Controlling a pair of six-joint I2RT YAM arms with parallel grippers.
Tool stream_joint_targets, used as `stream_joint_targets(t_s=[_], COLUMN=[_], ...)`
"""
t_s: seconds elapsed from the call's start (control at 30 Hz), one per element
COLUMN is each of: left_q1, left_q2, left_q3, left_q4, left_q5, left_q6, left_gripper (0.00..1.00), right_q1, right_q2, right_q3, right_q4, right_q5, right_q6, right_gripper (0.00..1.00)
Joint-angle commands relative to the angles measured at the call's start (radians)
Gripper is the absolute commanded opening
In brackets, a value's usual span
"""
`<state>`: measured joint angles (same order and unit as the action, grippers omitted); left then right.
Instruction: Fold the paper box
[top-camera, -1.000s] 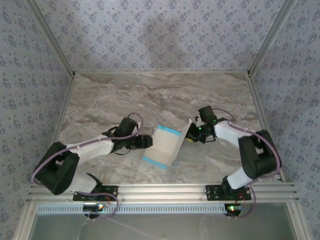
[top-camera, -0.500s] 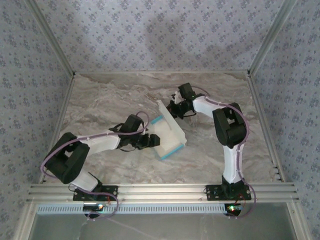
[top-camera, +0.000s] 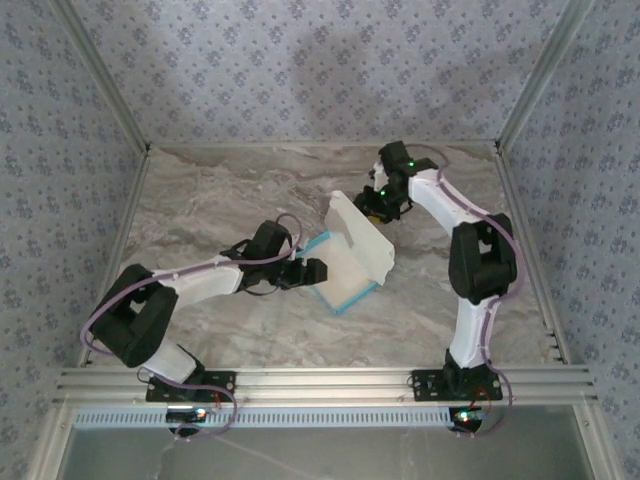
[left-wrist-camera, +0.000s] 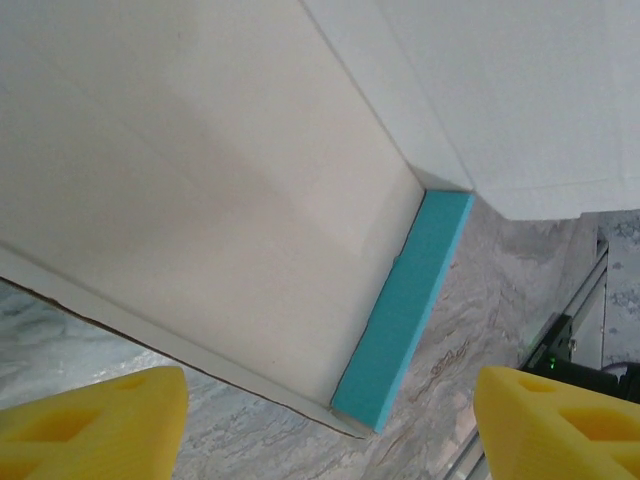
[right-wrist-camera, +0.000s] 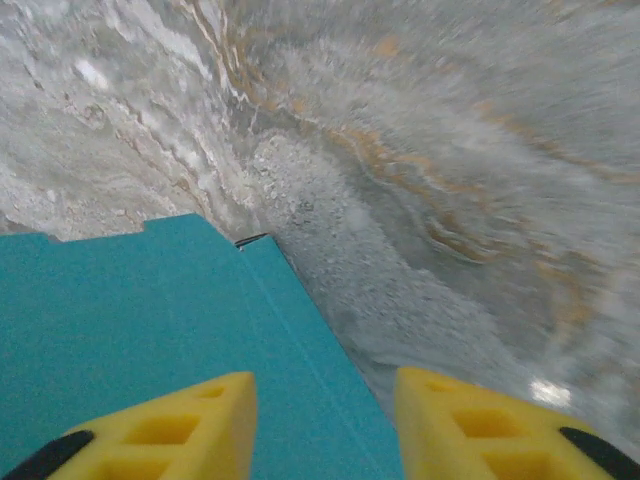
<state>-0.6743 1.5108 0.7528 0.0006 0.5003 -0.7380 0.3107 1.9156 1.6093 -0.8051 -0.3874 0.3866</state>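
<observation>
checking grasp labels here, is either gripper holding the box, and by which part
Nothing looks clamped. The left gripper is open before the beige panel of the paper box; the right gripper is open, astride the edge of its blue side.

The paper box (top-camera: 352, 255) sits mid-counter (top-camera: 220, 190), one panel tilted up, between the left tool (top-camera: 312, 272) just at its left edge and the right tool (top-camera: 372, 206) behind its far flap.

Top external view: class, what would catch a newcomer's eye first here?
The paper box in the centre, half-folded, one pale panel tilted up and a blue edge showing. The left pincer sits at its left edge, the right pincer at the raised panel's far end.
</observation>
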Motion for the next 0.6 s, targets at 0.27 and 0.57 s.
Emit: stream_joint_targets(t_s=[0.27, 0.57], left_q1=[0.036, 0.047], left_q2=[-0.142, -0.16], left_q3=[-0.104, -0.208], left_q4=[0.027, 0.201], left_q5=[-0.184, -0.229], left_q6=[-0.027, -0.109], left_gripper=[0.72, 0.7], right_q1=[0.055, 0.254], right_q2=[-0.31, -0.22], right_q3=[-0.046, 0.036], right_q4=[-0.177, -0.307], right_q5=[0.168, 0.507], right_q6=[-0.17, -0.306], right_gripper=[0.68, 0.65])
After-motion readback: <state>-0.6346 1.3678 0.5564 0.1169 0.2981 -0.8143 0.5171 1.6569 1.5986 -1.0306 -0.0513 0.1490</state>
